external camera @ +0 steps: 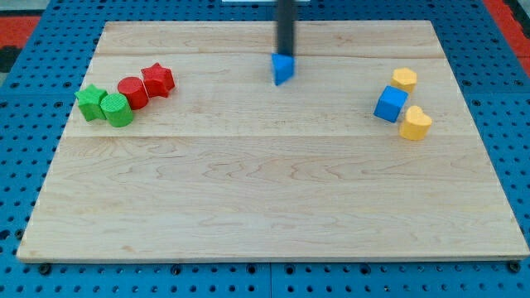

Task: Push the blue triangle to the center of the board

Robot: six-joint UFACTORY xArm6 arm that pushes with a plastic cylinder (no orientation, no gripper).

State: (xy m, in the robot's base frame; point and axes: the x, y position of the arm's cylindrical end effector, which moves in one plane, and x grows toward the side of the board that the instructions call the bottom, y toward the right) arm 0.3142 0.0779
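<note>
The blue triangle (283,69) lies on the wooden board (273,190) near the view's top, about midway across. The dark rod comes down from the view's top edge, and my tip (285,55) sits right at the triangle's top side, touching or nearly touching it.
At the view's left lie a green star (91,102), a green cylinder (118,110), a red cylinder (132,92) and a red star (157,79), close together. At the view's right lie a blue cube (390,104), a yellow hexagon (404,79) and a yellow heart-like block (415,123).
</note>
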